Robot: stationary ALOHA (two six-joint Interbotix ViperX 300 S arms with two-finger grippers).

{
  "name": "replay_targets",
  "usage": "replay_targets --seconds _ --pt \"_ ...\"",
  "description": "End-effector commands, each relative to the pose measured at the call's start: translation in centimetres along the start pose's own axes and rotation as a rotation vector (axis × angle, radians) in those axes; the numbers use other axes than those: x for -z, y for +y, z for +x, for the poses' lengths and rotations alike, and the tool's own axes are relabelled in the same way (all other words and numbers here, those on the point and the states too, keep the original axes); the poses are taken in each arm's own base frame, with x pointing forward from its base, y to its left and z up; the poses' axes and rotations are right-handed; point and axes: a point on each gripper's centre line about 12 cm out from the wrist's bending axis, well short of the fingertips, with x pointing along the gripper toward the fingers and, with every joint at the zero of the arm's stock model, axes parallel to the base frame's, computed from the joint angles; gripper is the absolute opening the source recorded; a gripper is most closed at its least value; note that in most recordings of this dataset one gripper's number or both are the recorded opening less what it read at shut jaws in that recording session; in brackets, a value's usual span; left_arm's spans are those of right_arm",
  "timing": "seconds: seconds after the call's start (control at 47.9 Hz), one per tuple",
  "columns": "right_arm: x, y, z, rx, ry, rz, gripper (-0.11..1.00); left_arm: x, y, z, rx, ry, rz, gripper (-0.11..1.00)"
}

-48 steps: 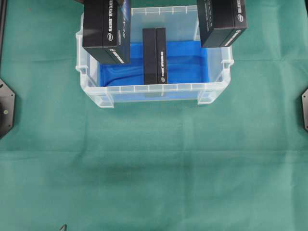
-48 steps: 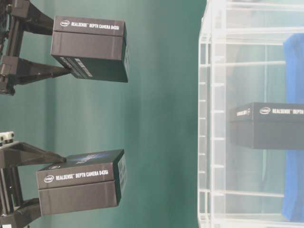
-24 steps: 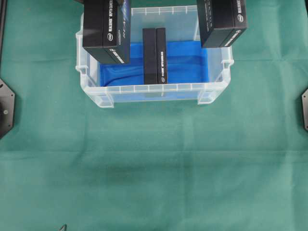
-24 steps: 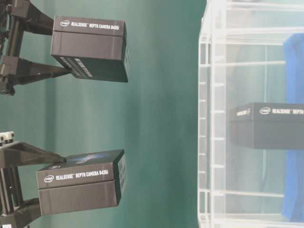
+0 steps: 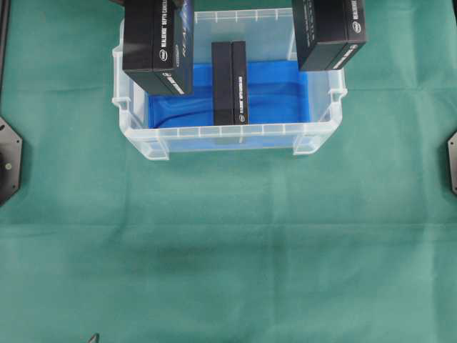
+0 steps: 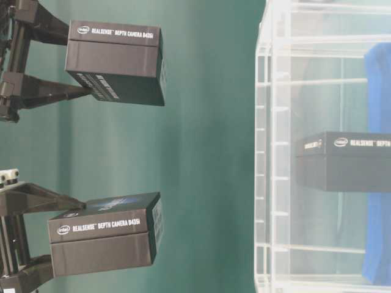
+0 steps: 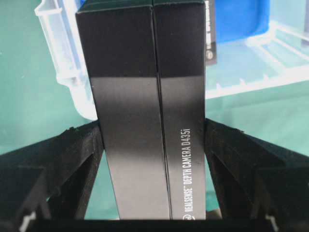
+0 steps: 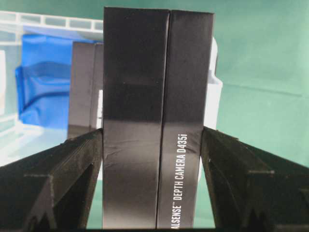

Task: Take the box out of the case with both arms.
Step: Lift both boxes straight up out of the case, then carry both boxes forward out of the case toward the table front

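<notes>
The case is a clear plastic bin with a blue liner, at the top middle of the overhead view. One black box stands on edge inside it, on the liner. My left gripper is shut on a second black box, lifted above the case's left end. My right gripper is shut on a third black box, raised over the case's right end. At table level both held boxes hang clear of the case wall.
Green cloth covers the table in front of the case. Black arm bases sit at the left and right edges of the overhead view.
</notes>
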Motion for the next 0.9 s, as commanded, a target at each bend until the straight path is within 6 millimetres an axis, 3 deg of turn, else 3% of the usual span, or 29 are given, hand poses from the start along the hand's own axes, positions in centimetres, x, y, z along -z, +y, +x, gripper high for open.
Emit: replay_targets --seconds 0.0,0.229,0.438,0.876 --pt "-0.3 -0.7 -2.1 -0.053 -0.013 0.011 0.65 0.2 0.6 -1.5 0.037 -0.016 0.001 0.63" --pt "0.4 -0.5 -2.2 -0.057 -0.007 -0.003 0.65 0.9 0.3 -1.5 0.038 -0.011 0.006 0.63" --pt "2.3 0.0 -2.5 -0.063 0.004 -0.047 0.65 4.0 -0.6 -1.4 0.041 0.013 0.016 0.63" --pt "12.2 0.2 -4.6 -0.028 0.063 -0.048 0.65 13.4 -1.7 -1.4 0.025 0.069 0.022 0.63"
